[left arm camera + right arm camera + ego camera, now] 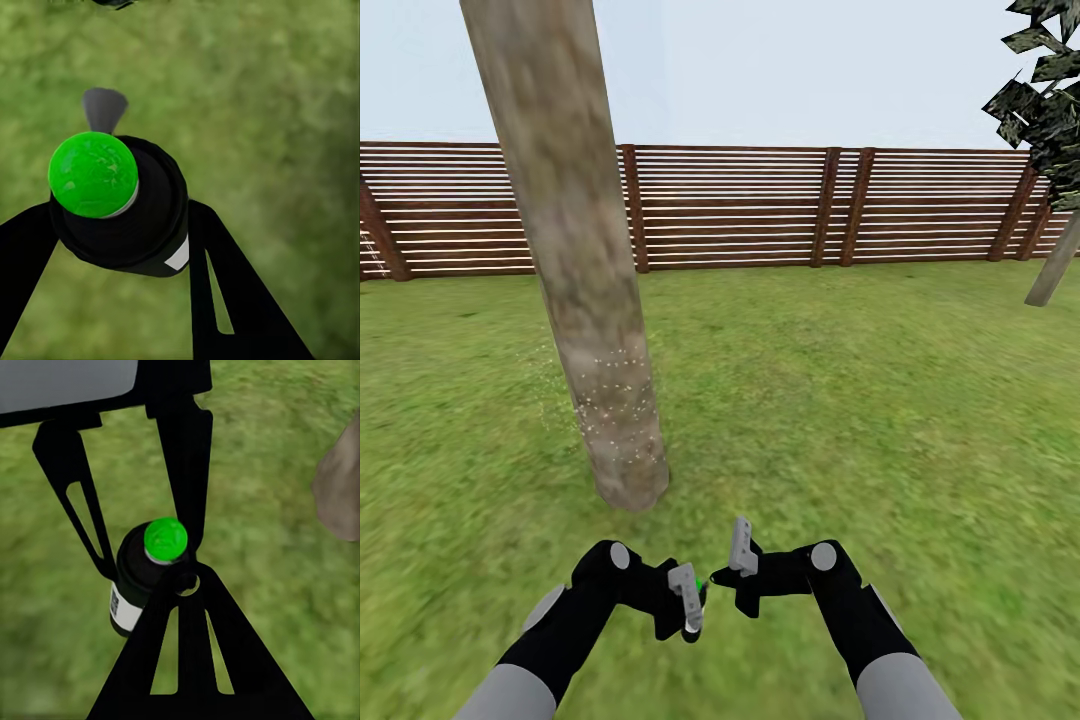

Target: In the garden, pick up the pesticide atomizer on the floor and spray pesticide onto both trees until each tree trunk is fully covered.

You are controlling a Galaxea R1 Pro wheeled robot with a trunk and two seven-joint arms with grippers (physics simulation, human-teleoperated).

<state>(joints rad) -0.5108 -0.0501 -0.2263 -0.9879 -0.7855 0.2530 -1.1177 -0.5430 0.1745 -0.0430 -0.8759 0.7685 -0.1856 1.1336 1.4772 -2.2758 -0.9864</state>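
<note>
On the garden lawn [840, 400], the left gripper [688, 600] is clamped on the pesticide atomizer [124, 206], a small black bottle with a bright green top, its two black fingers [225, 300] pressed against the bottle's sides. The right gripper [738, 560] sits just beside it, one fingertip [184, 581] at or very close to the green cap (whether it touches cannot be told, nor whether those jaws are apart or together). Directly ahead rises the near tree trunk [575, 250], pale and mottled, its lower part speckled with fine white dots [615, 410]. A brown slatted fence [760, 205] crosses behind, and the second tree [1055, 150] leans at the far right.
</note>
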